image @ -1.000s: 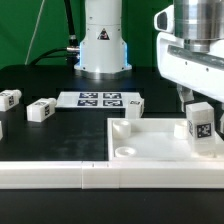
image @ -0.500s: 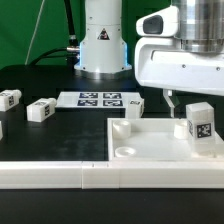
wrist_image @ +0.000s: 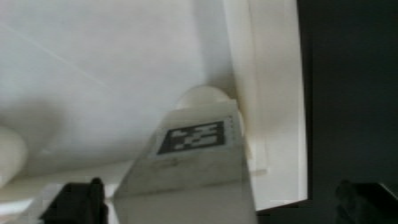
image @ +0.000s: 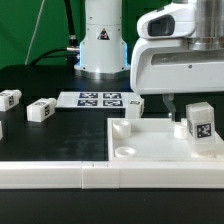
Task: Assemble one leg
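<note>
A leg (image: pixel 199 128), a chunky white block with a marker tag on its face, stands upright in the corner of the big white panel (image: pixel 150 143) at the exterior view's right. My gripper (image: pixel 176 106) hangs just above the panel, with its fingers on either side of the leg. In the wrist view the leg (wrist_image: pixel 187 160) lies between my two dark fingertips (wrist_image: pixel 80 200), which stand wide apart and do not touch it. The gripper (wrist_image: pixel 222 203) is open and empty.
Four more loose legs (image: pixel 40 110) (image: pixel 10 98) (image: pixel 133 105) lie on the black table. The marker board (image: pixel 98 99) lies before the robot base. A long white rail (image: pixel 55 172) runs along the front. The panel has a round socket (image: pixel 124 151) near its front corner.
My hand has turned in place. The leg has stayed upright in its corner.
</note>
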### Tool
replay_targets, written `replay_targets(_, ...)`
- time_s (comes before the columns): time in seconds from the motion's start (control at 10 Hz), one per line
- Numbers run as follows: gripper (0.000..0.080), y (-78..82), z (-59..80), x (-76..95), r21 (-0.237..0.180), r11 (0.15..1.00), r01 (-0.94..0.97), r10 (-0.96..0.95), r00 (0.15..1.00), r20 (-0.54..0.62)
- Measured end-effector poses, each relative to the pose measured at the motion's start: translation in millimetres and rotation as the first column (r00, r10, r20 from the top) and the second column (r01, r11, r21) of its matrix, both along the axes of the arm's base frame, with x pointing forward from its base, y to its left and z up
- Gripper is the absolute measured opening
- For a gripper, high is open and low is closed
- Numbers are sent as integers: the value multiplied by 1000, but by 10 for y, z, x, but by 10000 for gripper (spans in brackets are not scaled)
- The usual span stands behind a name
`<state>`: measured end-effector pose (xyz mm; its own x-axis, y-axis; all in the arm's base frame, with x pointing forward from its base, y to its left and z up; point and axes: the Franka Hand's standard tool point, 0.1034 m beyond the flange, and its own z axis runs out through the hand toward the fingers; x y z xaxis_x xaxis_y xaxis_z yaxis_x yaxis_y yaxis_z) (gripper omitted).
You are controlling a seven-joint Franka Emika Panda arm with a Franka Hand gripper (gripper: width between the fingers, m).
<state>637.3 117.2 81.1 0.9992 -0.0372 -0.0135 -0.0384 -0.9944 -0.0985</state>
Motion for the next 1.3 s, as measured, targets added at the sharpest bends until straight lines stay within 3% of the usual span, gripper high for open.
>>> replay_targets(0.1,649,-2,0,0,1,1000,-11,11,1000,1)
replay_targets(0.3,416,-3,-1,0,0,1000,-10,10,1000,1)
replay_targets(0.4,416,-4,-1,1,0,1000,-10,10,1000,1)
replay_targets(0.5,289,-5,-1,1,0,1000,-10,10,1000,1)
replay_targets(0.9,289,-1,-5,-3,-1,995,103,-103,995,-6)
replay_targets(1.1,290,-1,-8,-2,-17,908,420,-420,907,-28)
replay_targets(1.3,290,-7,-12,0,-26,826,563,-564,825,-38)
